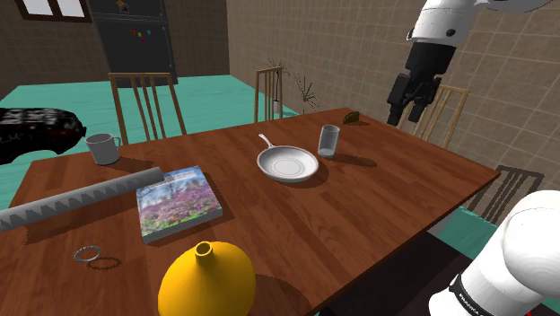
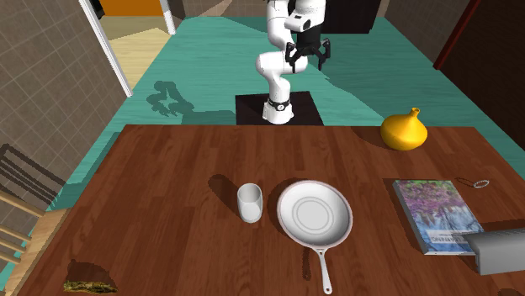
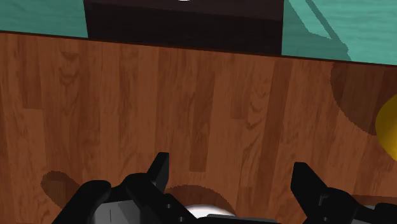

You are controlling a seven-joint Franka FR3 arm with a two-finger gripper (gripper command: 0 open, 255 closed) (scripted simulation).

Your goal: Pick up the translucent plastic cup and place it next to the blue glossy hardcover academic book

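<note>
The translucent cup (image 1: 329, 141) stands upright on the wooden table (image 1: 377, 202), just right of a frying pan in the shoulder view. In the second exterior view the cup (image 2: 249, 203) sits left of that pan. The book (image 1: 178, 202), its cover a picture of purple flowers, lies flat toward the shoulder view's left; across the table it shows as the book (image 2: 437, 215) on the right. My gripper (image 1: 404, 117) hangs open well above the table, right of the cup and apart from it, holding nothing. It also shows as the gripper (image 2: 309, 57) and the gripper (image 3: 232, 178), fingers (image 3: 159, 172) spread over bare wood.
A white frying pan (image 1: 288, 164) lies between cup and book. A yellow vase (image 1: 206, 283), a grey roll (image 1: 76, 199), a small ring (image 1: 87, 254) and a mug (image 1: 103, 148) stand around the book. A brown scrap (image 1: 354, 118) lies behind the cup. Chairs (image 1: 148, 103) line the far edge.
</note>
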